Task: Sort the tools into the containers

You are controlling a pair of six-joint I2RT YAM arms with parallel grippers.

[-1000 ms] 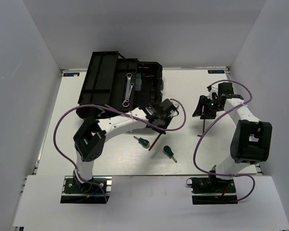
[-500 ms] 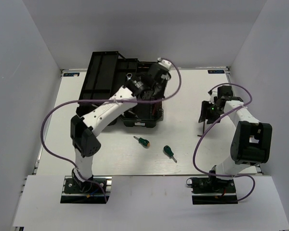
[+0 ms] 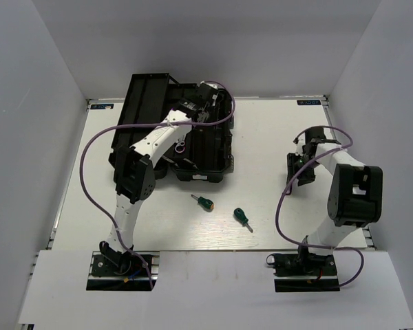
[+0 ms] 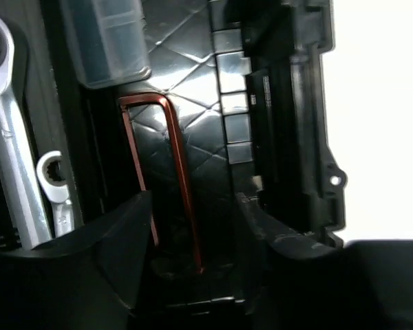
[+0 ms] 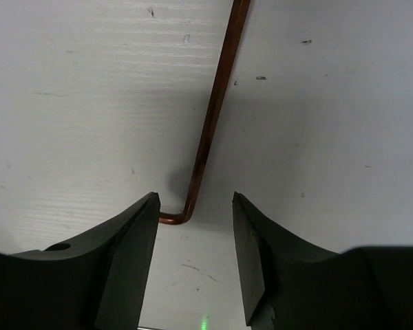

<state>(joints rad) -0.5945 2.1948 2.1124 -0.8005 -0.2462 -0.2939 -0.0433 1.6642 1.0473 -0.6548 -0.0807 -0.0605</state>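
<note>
A black toolbox (image 3: pixel 206 152) is set on the left half of the white counter (image 3: pixel 275 130), with its lid laid open to the left. The left arm is stretched over the box, and the left hand (image 4: pixel 194 199) is held above the far end of the tray. Its fingers are spread wide and nothing is gripped. In the wrist view, a thin reddish-brown hex key (image 4: pixel 173 158) is seen lying flat on the quilted floor of the box, below the gap between the fingers. A long wrench (image 4: pixel 14 165) and a shorter wrench (image 4: pixel 54 173) are laid side by side in the next compartment, and a clear-lidded bin (image 4: pixel 107 41) is seen beyond them.

Two green-handled screwdrivers (image 3: pixel 204 201) (image 3: pixel 242 218) are left on the bare counter in front of the box, near each other but apart.

At the right, the right hand (image 5: pixel 194 203) is lowered close to the counter. Its fingers are parted and placed either side of the bent end of a second hex key (image 5: pixel 210 130), which is lying flat and is not clamped.
</note>
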